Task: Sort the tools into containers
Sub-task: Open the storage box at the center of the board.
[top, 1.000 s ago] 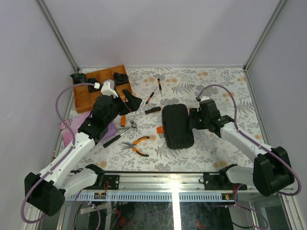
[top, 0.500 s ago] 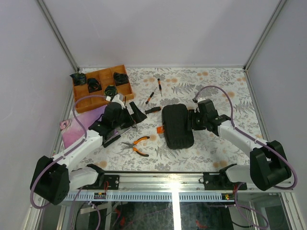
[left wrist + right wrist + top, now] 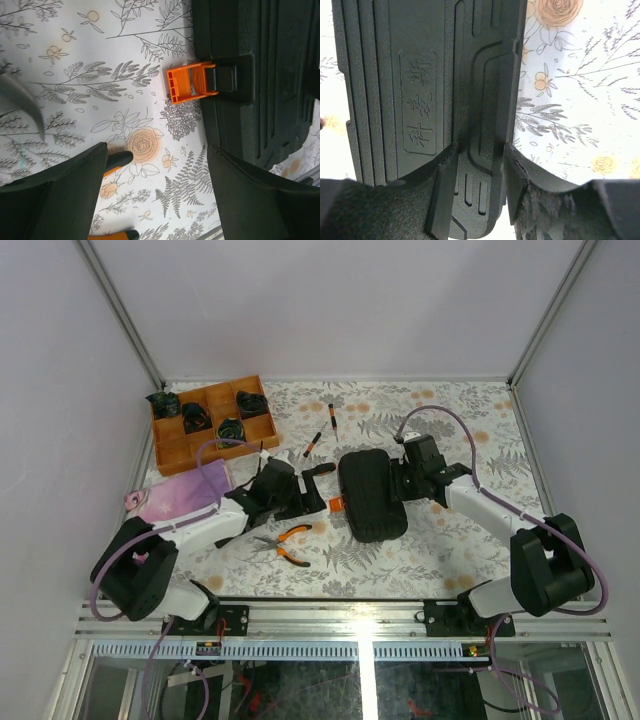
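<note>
The left gripper (image 3: 157, 190) is spread wide and holds nothing, hanging over the flowered tablecloth (image 3: 100, 60) just left of the closed black tool case (image 3: 370, 495) and its orange tab (image 3: 192, 82). The right gripper (image 3: 476, 185) is narrowly parted at the case's right edge, and it pinches the case. Orange-handled pliers (image 3: 283, 543) lie near-left of the case, and a screwdriver (image 3: 318, 469) lies far-left of it.
</note>
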